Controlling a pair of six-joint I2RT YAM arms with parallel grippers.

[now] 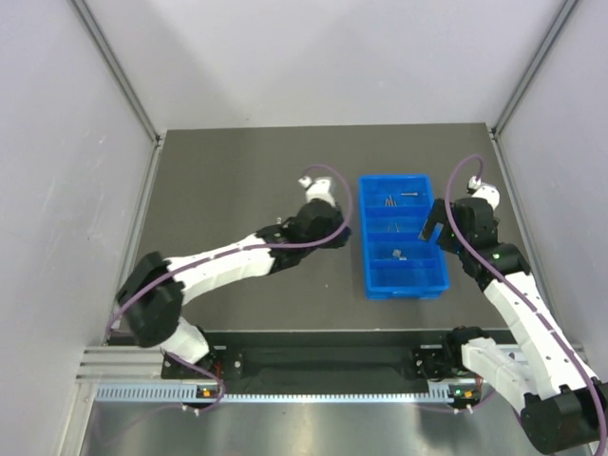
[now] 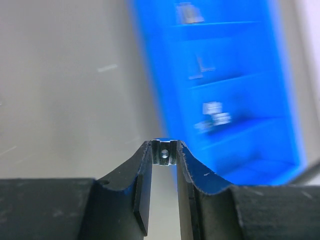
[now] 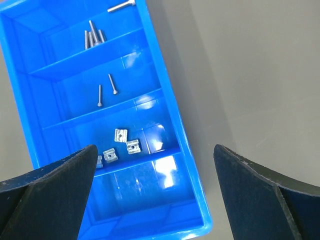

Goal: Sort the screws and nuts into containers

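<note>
My left gripper [image 1: 340, 234] hovers just left of the blue tray [image 1: 365, 249], shut on a small squarish nut [image 2: 164, 152] pinched between its fingertips. The tray [image 2: 250, 100] lies blurred ahead and to the right in the left wrist view. My right gripper [image 1: 432, 228] stands open over the tray's right side, nothing between its fingers. In the right wrist view the tray [image 3: 176, 125] holds screws [image 3: 92, 36] in a far compartment, two more screws [image 3: 113, 83] in the one after, and four nuts [image 3: 121, 135] in a nearer one. The nearest compartment shows nothing in it.
The tray rests on a dark grey table [image 1: 237, 180] enclosed by pale walls [image 1: 57, 190]. A metal rail [image 1: 285, 389] runs along the near edge between the arm bases. Several screws lie in the tray's farthest compartment.
</note>
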